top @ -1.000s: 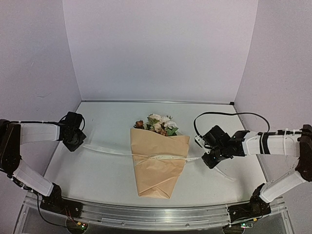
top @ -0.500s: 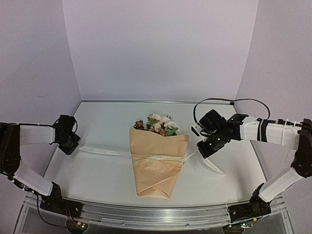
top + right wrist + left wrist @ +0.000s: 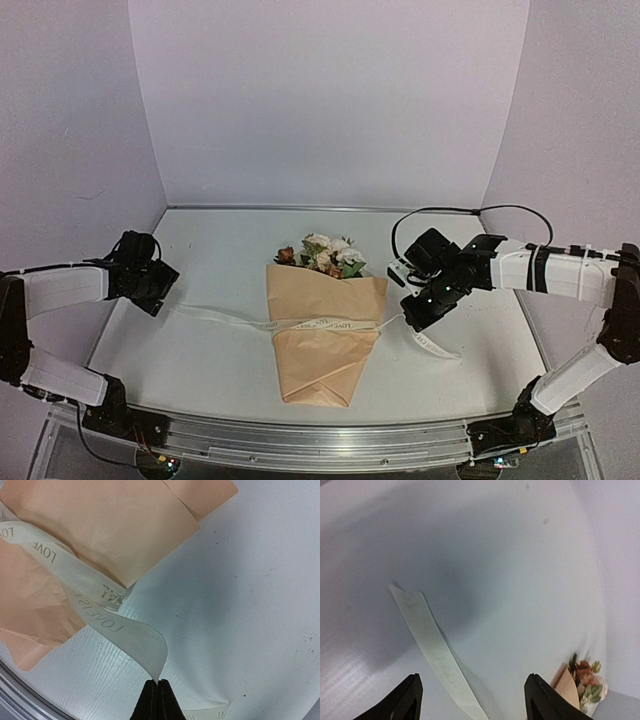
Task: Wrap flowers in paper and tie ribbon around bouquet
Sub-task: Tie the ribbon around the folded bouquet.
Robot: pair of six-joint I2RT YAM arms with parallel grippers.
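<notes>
While cinching ribbon (image 3: pixel 318 324) round bouquet (image 3: pixel 322 365)
Pinched by right end effector (image 3: pixel 158 685) to hold the loop; loose on surface (image 3: pixel 220 370) beneath spread left end effector (image 3: pixel 472 690).

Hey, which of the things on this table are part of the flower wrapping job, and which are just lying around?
Part of the job:
- flowers
- paper wrapped round them
- ribbon lying across the paper
- right gripper, shut on the ribbon
- left gripper, open by the ribbon's left end

Not part of it:
- black cable looping behind the right arm
- metal rail along the near edge
</notes>
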